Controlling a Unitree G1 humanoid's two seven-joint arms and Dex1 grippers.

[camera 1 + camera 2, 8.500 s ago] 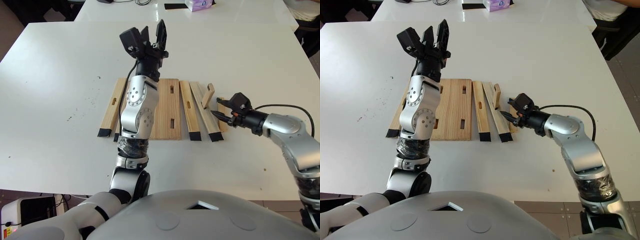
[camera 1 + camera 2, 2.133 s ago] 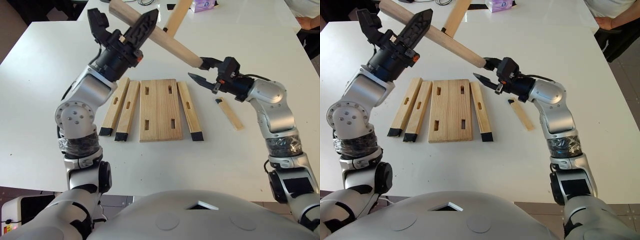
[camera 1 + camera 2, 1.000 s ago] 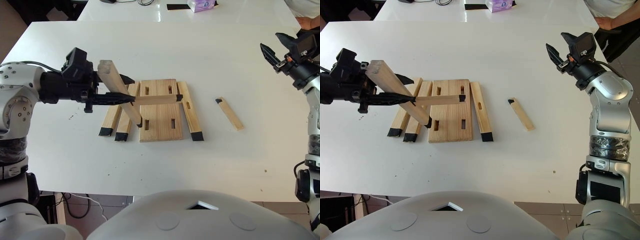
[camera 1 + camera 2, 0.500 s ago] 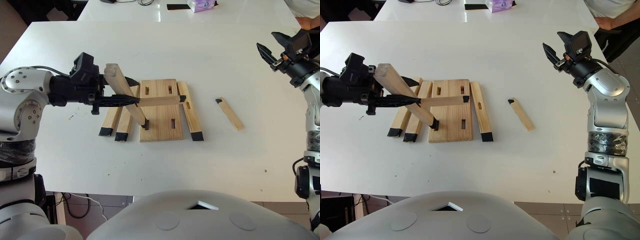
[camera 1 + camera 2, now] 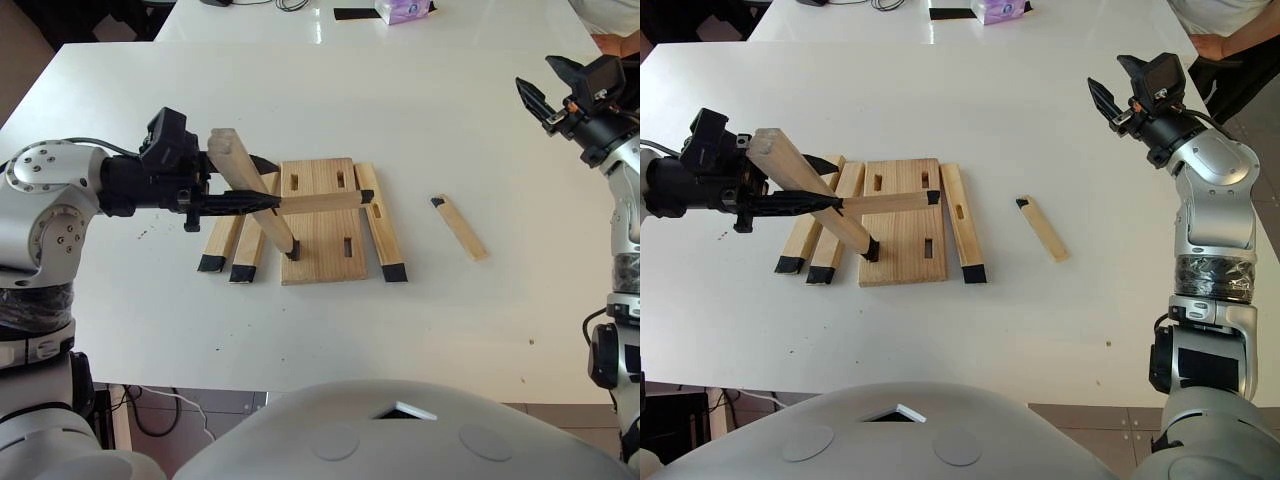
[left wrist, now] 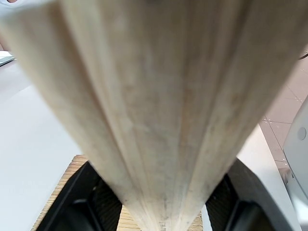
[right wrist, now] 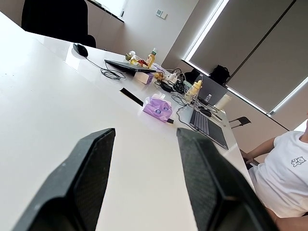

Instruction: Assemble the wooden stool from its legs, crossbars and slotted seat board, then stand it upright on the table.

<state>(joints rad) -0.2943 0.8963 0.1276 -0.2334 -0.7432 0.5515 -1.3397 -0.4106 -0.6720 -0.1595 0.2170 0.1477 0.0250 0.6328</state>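
My left hand (image 5: 245, 185) is shut tight on a wooden leg (image 5: 272, 225). I hold the leg tilted over the white bench (image 5: 400, 100). Its top leans left and its black end is down at the near left slot of the seat board (image 5: 322, 262). I cannot tell if the end is inside the slot. A crossbar (image 5: 320, 201) sticks out of the leg to the right, above the board.

The board lies flat in the middle of the bench. The outside leg (image 5: 218, 245) and the inside leg (image 5: 248, 255) lie flat just left of it. Another flat leg (image 5: 385, 240) lies just right of it. A short stick (image 5: 460, 228) lies alone, farther right.

My right hand (image 5: 536, 72) is up high at the far right. It is partly open and holds nothing.
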